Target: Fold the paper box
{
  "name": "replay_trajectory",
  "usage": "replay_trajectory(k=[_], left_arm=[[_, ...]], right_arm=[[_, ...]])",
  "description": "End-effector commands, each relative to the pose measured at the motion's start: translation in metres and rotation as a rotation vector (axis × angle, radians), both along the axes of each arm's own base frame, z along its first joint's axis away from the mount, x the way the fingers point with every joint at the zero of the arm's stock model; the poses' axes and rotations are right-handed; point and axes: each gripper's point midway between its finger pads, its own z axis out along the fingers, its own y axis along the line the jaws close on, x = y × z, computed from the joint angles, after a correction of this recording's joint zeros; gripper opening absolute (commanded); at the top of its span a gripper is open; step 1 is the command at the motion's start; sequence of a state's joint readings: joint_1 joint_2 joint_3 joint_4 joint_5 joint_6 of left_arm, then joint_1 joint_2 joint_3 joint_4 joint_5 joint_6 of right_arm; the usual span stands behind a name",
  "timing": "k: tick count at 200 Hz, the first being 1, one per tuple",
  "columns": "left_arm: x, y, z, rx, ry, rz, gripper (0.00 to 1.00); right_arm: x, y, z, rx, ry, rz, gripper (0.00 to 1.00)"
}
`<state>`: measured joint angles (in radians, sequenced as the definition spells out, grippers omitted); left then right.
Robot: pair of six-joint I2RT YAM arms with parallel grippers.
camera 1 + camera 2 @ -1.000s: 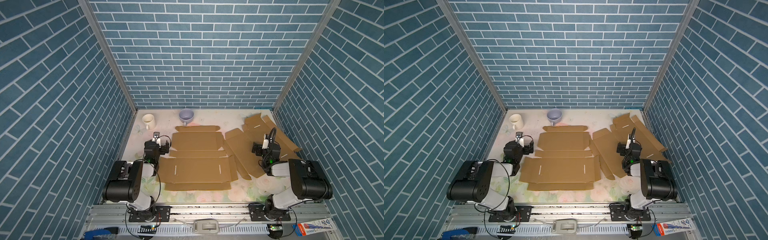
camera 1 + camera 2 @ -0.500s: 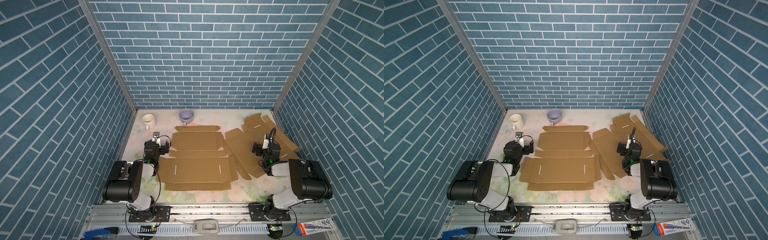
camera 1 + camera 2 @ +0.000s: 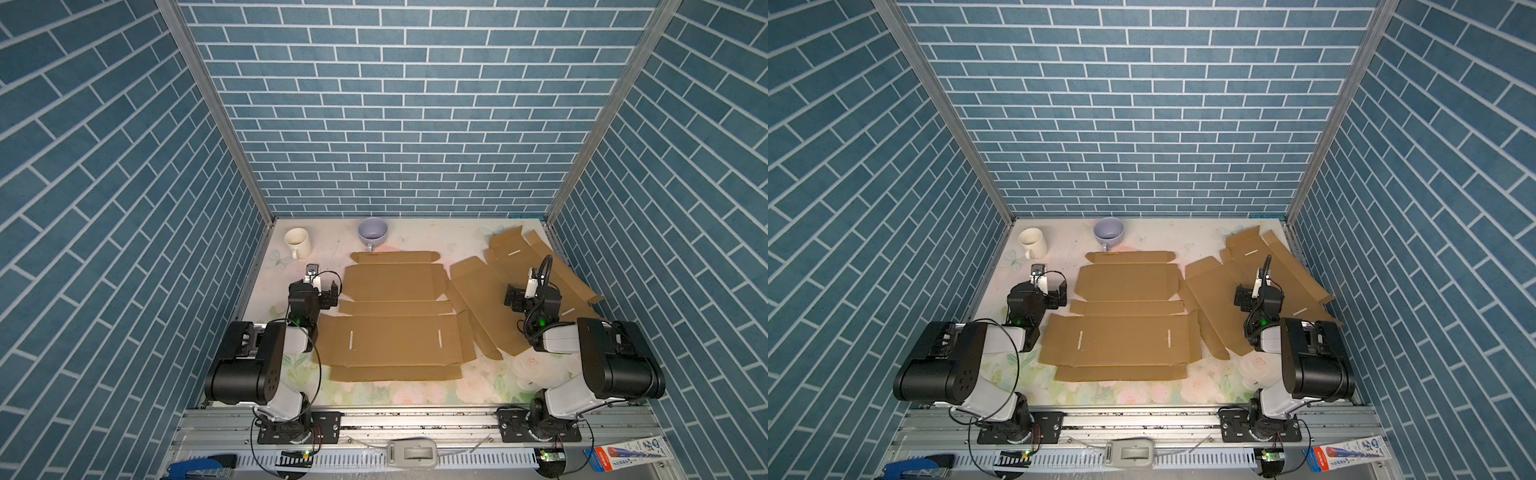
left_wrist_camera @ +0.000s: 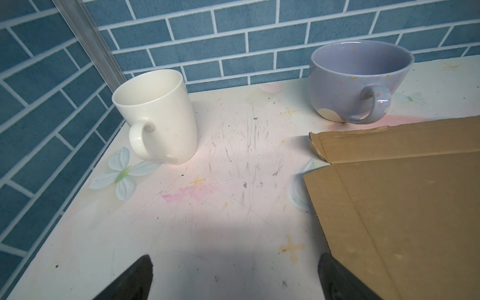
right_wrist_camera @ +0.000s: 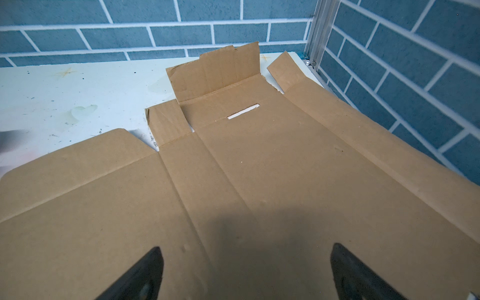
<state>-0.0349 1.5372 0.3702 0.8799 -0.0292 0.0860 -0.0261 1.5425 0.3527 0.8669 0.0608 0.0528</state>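
My left end effector (image 4: 235, 259) wide open, empty, beside flat paper box (image 4: 402, 207); right end effector (image 5: 246, 249) likewise open, empty, over cardboard sheet (image 5: 285, 168).

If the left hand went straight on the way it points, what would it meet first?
Likely no object: the left hand points into the gap between the cream mug and the lavender cup, with the cardboard sheet beside it. Next comes the tabletop or back wall; its tilt is unclear.

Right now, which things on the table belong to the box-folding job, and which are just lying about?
Job: flat cardboard blank in the centre; possibly the second blank on the right.
Lying about: cream mug; lavender cup, both at the back.
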Motion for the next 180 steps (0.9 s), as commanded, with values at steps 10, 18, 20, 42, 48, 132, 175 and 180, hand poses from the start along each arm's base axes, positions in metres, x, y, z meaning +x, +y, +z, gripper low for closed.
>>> replay_trajectory(k=[10,18,20,42,48,132,175,180], left_arm=[[0.004,0.003,0.006,-0.003,-0.012,0.011,1.0],[0.004,0.003,0.006,-0.003,-0.013,0.011,1.0],[0.004,0.003,0.006,-0.002,-0.012,0.01,1.0],[0.003,0.005,0.006,-0.017,-0.013,0.011,1.0],[0.003,0.005,0.007,-0.014,-0.021,0.013,1.0],[-0.056,0.024,0.106,-0.049,-0.025,0.334,1.0],[-0.066,-0.019,0.127,-0.466,0.069,0.204,1.0],[-0.067,-0.023,0.13,-0.477,0.063,0.175,0.97]], right_arm=[[0.011,-0.004,0.016,-0.007,-0.041,-0.019,0.99],[0.012,-0.005,0.016,0.0,-0.038,-0.02,0.99],[0.012,-0.005,0.015,0.002,-0.036,-0.021,0.99],[0.011,-0.009,0.017,-0.001,-0.044,-0.034,0.99],[0.011,-0.009,0.021,0.001,-0.046,-0.037,0.99],[-0.048,-0.019,0.113,0.3,0.137,-0.375,0.99],[-0.057,0.048,0.11,0.645,0.229,-0.088,0.82],[-0.06,0.051,0.107,0.658,0.25,-0.085,0.82]])
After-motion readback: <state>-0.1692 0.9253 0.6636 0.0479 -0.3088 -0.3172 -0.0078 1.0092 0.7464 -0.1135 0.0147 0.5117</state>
